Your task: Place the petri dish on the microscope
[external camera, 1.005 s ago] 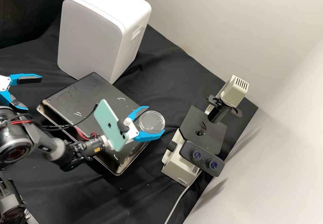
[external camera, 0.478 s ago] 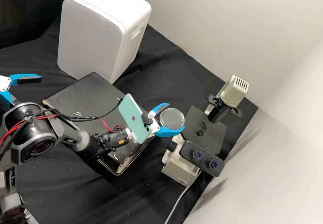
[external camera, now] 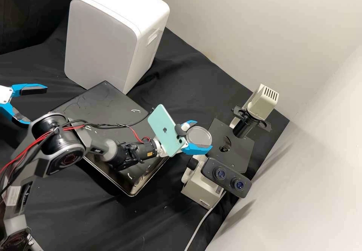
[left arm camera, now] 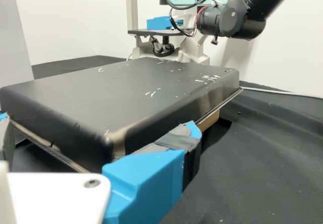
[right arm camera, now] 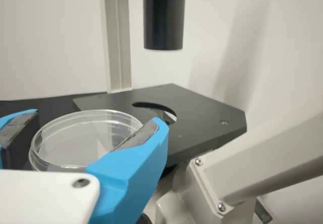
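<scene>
Right tool (external camera: 198, 137) tight on petri dish (external camera: 198, 136), just beside microscope (external camera: 230, 151) stage; left tool (external camera: 37, 105) wide.

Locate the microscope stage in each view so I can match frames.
High view: microscope stage, right of centre, between the eyepieces and the white lamp head.
Left wrist view: microscope stage, far off beyond the black tray, seen edge-on.
Right wrist view: microscope stage, close, just past the petri dish.
Shared landmark: the right tool, shut on the petri dish by the stage; its blue finger marks it from afar.
</scene>
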